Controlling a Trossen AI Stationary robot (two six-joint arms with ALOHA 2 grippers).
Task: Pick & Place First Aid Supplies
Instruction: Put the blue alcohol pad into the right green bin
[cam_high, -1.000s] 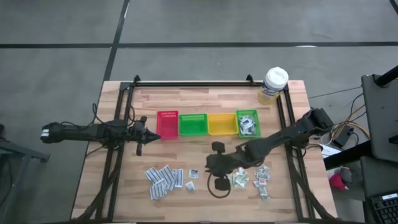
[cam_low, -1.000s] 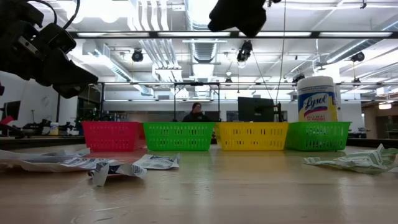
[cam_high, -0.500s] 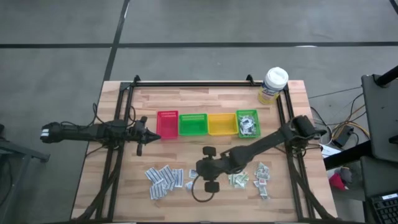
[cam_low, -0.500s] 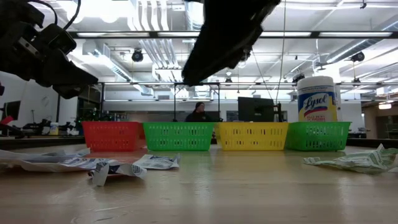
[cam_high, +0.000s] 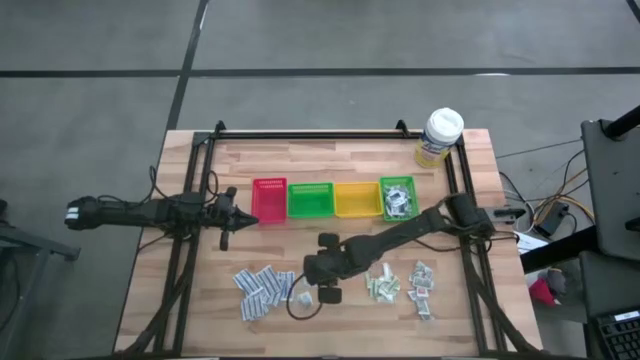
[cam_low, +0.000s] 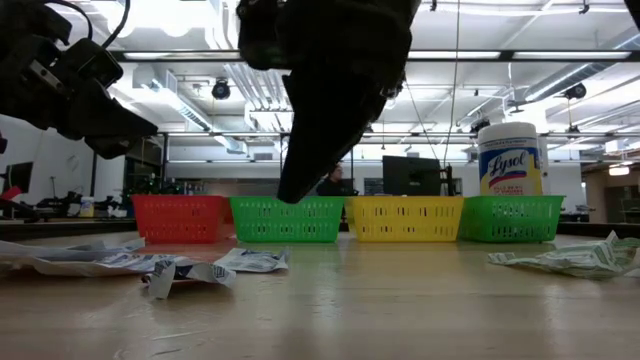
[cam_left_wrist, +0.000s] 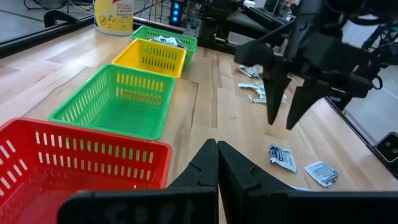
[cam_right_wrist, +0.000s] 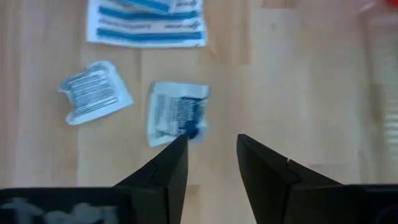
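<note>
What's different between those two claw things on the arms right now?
The left gripper is shut, its fingers pressed together beside the red bin; the right gripper is open, with a clear gap between its fingers. The left one sits away from the supplies, while the right one hangs above small white-blue sachets on the table. Both are dark, two-fingered, and hold nothing.
</note>
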